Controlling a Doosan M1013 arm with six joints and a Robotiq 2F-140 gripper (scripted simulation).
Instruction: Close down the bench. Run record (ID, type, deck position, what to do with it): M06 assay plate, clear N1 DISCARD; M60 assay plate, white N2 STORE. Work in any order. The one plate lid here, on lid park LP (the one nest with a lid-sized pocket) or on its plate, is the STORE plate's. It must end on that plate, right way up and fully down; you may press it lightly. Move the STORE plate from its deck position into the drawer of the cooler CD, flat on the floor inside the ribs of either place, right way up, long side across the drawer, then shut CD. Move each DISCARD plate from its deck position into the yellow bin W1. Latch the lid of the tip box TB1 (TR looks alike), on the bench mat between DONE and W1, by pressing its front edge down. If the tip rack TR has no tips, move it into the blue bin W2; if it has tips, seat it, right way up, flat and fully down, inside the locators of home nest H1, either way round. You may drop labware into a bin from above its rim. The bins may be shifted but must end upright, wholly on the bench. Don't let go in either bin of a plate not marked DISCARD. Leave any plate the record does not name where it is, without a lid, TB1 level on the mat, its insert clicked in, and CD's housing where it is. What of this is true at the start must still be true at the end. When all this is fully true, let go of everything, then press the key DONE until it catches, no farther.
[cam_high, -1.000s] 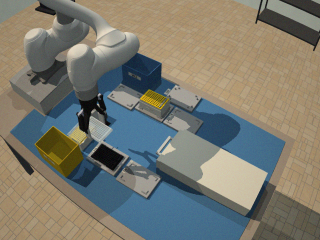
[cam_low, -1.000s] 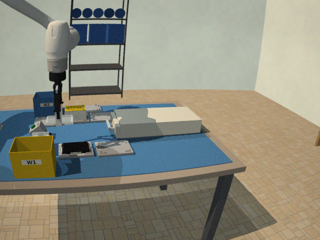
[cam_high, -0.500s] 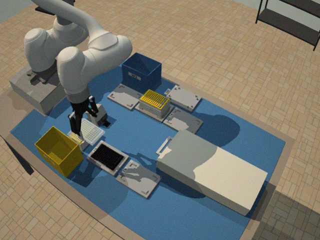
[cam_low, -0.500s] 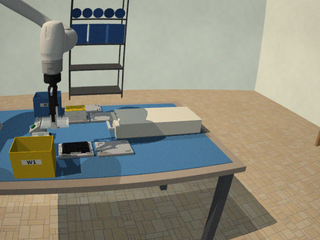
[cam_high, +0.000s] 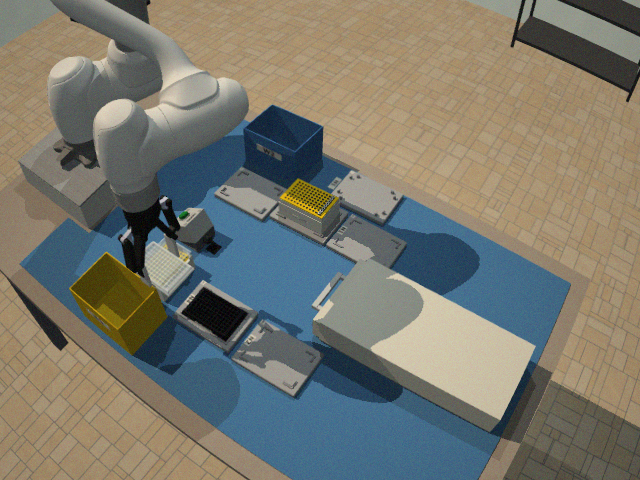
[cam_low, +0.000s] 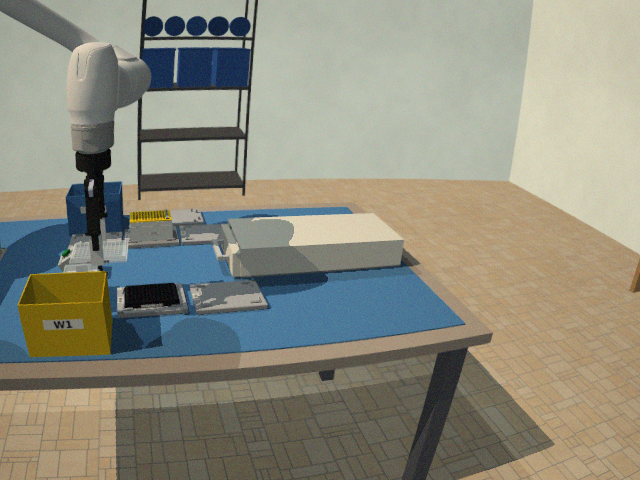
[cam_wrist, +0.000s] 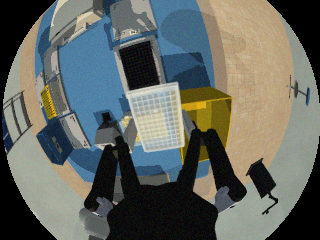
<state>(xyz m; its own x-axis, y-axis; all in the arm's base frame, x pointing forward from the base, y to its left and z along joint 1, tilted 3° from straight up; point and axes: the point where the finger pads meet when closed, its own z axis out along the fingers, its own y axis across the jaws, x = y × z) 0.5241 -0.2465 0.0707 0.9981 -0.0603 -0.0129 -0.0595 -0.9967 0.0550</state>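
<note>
Clear assay plate (cam_high: 166, 267) is clamped by its edge in the tool (cam_high: 149, 258), carried level just beside the yellow bin W1 (cam_high: 101, 304), above a tip box. Judgement: this is the DISCARD plate, kept above rim height to drop in. Counter (cam_high: 573, 289) layout otherwise untouched.

The end effector (cam_wrist: 160, 143) grips a clear plate (cam_wrist: 156, 116) at frame centre, with a yellow bin (cam_wrist: 208, 110) just right and a black plate (cam_wrist: 140, 66) above.
</note>
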